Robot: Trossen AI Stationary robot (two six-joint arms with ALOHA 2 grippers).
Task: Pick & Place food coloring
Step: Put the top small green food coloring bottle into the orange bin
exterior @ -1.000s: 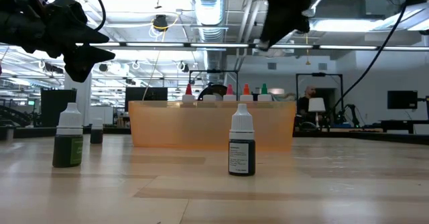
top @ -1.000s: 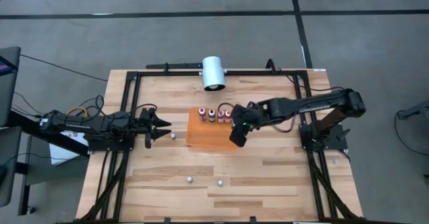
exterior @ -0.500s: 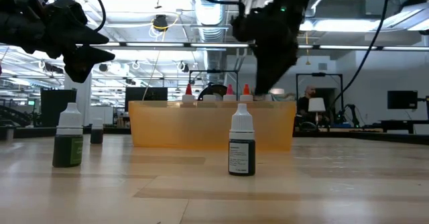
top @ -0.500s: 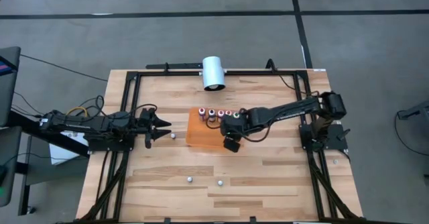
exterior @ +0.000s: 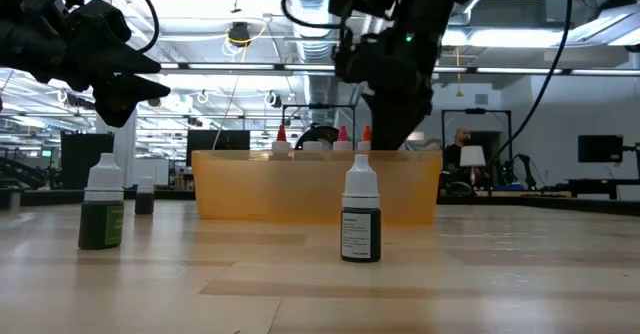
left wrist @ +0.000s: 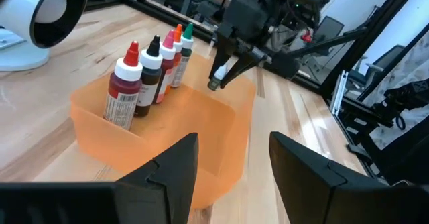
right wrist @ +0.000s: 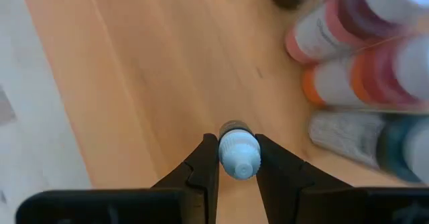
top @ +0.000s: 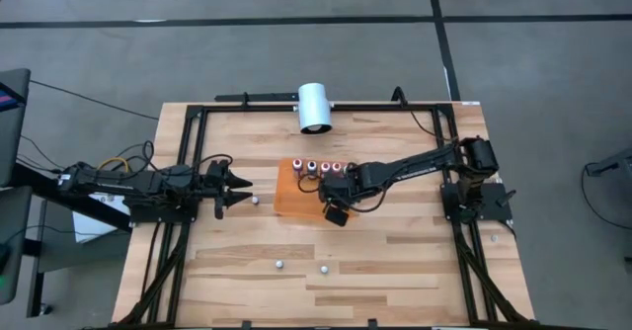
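Step in hand: the right tool (top: 334, 211) carries a small bottle (right wrist: 238, 158) over the orange tray (top: 296, 204), apparently to set it down inside.
Right tool: clenched on that bottle, its fingers (right wrist: 201, 167) pinching the pale cap from both sides; the body hangs below, mostly hidden.
Bottle relative to tool: squarely between the fingertips, upright as far as the right wrist view shows, above bare tray floor and near the row of bottles (left wrist: 151, 70) lined along the tray's far wall.
How to do it well: lower straight down onto the free floor, clear of the standing row, so the base lands flat; loosen only once it rests, then lift straight up so the fingers do not drag the cap and tip it.
Risk: a sideways brush could topple the neighbours; the bottle is narrow and likely tips easily.
Left tool (top: 242, 184): released, fingers (left wrist: 171, 174) apart with nothing between them, waiting off the tray's left side.
Still on the table (top: 415, 261): loose bottles outside the tray, one (top: 255, 200) just beside the left tool, two more (top: 279, 265) (top: 323, 269) nearer the front edge.
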